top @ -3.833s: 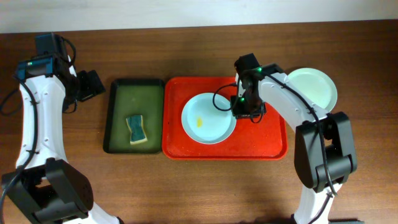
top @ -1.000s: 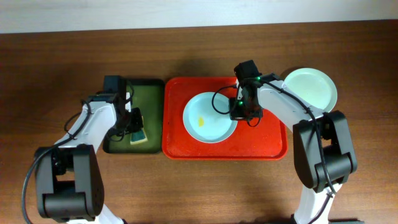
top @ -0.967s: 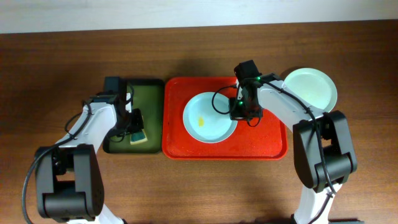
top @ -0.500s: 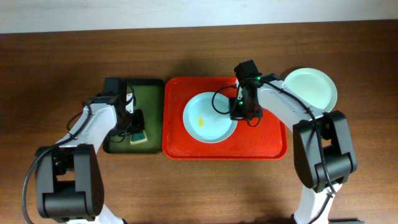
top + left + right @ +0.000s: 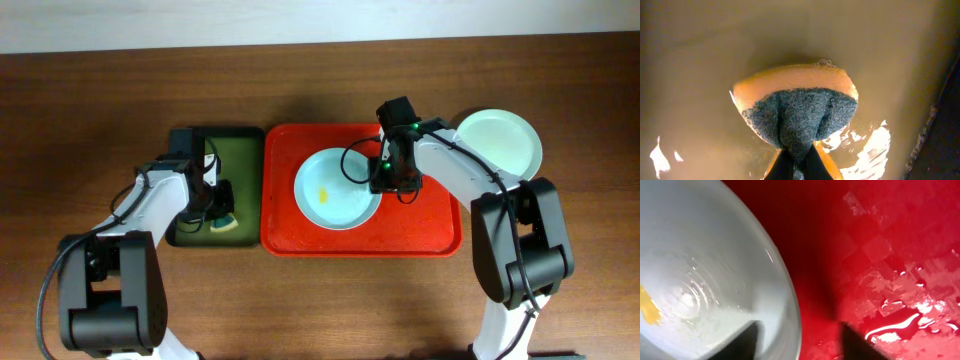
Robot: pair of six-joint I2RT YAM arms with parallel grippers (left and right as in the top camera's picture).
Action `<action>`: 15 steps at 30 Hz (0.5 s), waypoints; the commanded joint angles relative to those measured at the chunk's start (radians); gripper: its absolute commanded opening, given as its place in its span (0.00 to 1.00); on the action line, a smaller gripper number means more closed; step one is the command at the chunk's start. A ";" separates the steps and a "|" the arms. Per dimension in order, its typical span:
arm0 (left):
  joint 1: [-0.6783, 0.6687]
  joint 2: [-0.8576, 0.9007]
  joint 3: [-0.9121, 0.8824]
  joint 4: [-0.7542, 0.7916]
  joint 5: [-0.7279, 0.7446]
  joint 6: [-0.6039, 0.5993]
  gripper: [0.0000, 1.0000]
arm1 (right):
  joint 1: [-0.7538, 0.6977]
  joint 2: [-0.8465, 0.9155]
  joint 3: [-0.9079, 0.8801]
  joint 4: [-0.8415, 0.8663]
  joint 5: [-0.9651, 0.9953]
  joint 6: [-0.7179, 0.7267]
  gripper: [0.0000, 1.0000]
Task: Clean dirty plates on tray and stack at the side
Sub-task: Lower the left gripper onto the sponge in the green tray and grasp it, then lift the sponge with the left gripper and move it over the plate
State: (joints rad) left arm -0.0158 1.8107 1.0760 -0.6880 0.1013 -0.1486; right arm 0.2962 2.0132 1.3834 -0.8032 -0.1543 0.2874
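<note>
**Overhead.** A pale blue plate (image 5: 337, 190) bearing a yellow smear (image 5: 321, 195) is shown at the centre of the red tray (image 5: 440, 235). The right gripper (image 5: 388, 182) is set at its 3 o'clock rim. The left gripper (image 5: 216, 203) is lowered into the dark green tray (image 5: 235, 150) at 9 o'clock, upon the sponge (image 5: 226, 223). A second plate (image 5: 505, 140) is seen on the bench (image 5: 100, 300) at 2 o'clock.

**Left wrist.** The jaws are clenched on the sponge's scouring face, which is puckered between them, over shallow liquid.

**Right wrist.** The jaws are held parted astride the plate rim, gripping nothing.

Fetching the sponge is judged the step in hand. Next it must be lifted and carried to the smear, and both trays' raised rims must be cleared.
</note>
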 commanded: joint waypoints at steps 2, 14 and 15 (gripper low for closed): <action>-0.004 -0.135 0.075 -0.077 -0.048 0.009 0.00 | 0.004 -0.009 -0.009 0.001 0.008 0.002 0.70; -0.004 -0.584 0.098 0.015 -0.148 0.038 0.00 | 0.005 -0.009 -0.009 0.000 -0.048 0.002 0.13; -0.004 -0.572 0.098 0.016 -0.142 0.038 0.00 | 0.005 -0.009 -0.009 0.000 -0.048 0.002 0.13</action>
State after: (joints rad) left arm -0.0166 1.2026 1.1652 -0.6827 -0.0357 -0.1371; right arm 0.2962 2.0132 1.3834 -0.8032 -0.1741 0.2878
